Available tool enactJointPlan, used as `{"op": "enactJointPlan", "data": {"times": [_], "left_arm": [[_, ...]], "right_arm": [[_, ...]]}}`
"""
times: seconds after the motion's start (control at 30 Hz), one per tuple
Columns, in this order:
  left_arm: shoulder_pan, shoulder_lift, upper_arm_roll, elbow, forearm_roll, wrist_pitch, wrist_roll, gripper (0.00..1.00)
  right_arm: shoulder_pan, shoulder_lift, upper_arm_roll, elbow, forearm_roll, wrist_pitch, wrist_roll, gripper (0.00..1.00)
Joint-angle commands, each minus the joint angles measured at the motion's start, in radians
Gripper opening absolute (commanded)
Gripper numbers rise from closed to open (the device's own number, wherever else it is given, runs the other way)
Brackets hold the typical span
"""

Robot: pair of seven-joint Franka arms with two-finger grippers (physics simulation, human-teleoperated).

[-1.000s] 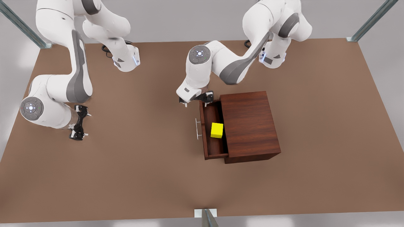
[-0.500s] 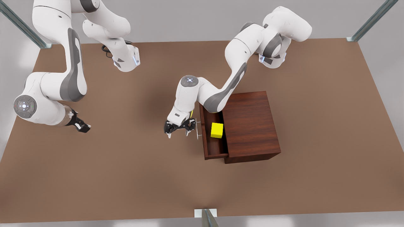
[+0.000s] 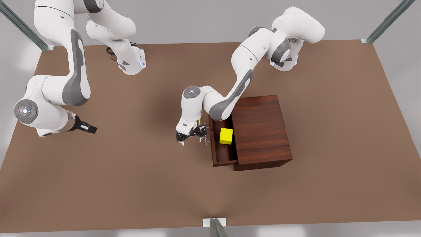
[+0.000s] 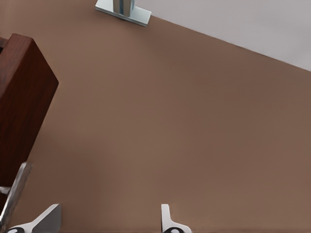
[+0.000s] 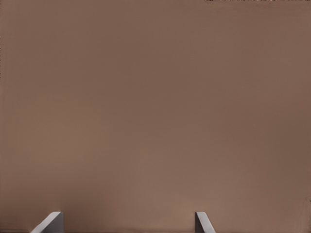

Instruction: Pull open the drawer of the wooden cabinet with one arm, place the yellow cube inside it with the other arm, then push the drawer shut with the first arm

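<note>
Your yellow cube (image 3: 226, 136) already sits inside the drawer (image 3: 219, 154), which stands pulled out from the wooden cabinet (image 3: 261, 130) right of centre, so only the closing push is left. The left gripper (image 3: 191, 135) hovers just beside the handle (image 3: 206, 135) with fingers spread and empty — push off-centre or glance off that slim bar and the drawer may jam or the cabinet slide on the counter (image 3: 131, 184). The right gripper (image 3: 86, 127) waits at the far left, fingers apart, holding nothing.
</note>
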Motion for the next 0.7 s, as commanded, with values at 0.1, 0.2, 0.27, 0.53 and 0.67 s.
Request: {"op": "enactJointPlan", "data": {"times": [0.1, 0.2, 0.27, 0.53, 0.67], "left_arm": [[0.0, -0.008, 0.01, -0.001, 0.005, -0.164, 0.137, 1.0], [0.0, -0.019, 0.016, 0.001, 0.007, -0.253, 0.217, 1.0], [0.0, -0.019, 0.02, 0.001, 0.028, -0.272, 0.229, 1.0], [0.022, -0.031, 0.022, -0.001, 0.018, -0.335, 0.361, 1.0], [0.043, -0.034, 0.013, -0.002, -0.001, -0.355, 0.403, 1.0]], "right_arm": [[0.0, 0.0, 0.0, 0.007, 0.0, -0.002, -0.284, 1.0], [0.0, 0.006, 0.0, 0.008, 0.0, -0.003, -0.284, 1.0], [0.0, 0.006, -0.002, 0.01, 0.0, -0.003, -0.284, 1.0], [-0.002, 0.006, -0.002, 0.01, 0.0, -0.003, -0.284, 1.0], [0.0, 0.006, -0.002, 0.01, 0.0, -0.003, -0.284, 1.0]]}}
